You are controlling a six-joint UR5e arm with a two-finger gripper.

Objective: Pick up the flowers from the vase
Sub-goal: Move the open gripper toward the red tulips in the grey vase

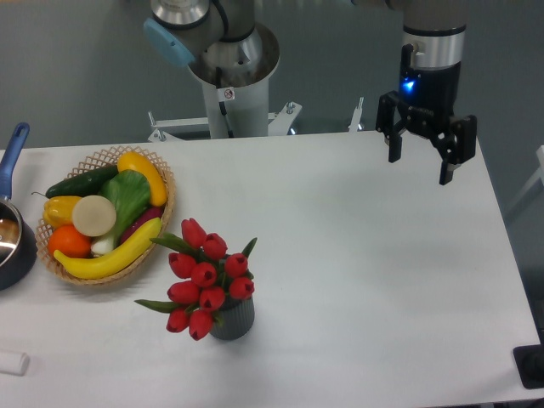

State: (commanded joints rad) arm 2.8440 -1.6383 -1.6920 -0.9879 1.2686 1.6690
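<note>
Nearest the camera stands the small dark grey ribbed cylindrical vase [234, 321], close to the front edge of the white table [365, 280]; from it rises the bunch of red tulip buds with dark green pointed leaves [204, 279], spilling wider than the vase and leaning up and to the left of it; the flowers are not yet touched. Just left of the vase and further back lies a woven wicker basket [167, 206] of fruit and vegetables; further left again, at the table's edge, a dark pot with a blue handle [14, 229] is partly seen. Well apart from the vase, up and to the right over the far side of the table, the black two-finger gripper [422, 168] hangs with its fingers spread and nothing between them. The step in hand is judged to be the approach; the bunch would best be closed on low, where the stems gather just above the vase rim, and lifted straight up, so that buds are not crushed and the vase is not tipped or dragged.
</note>
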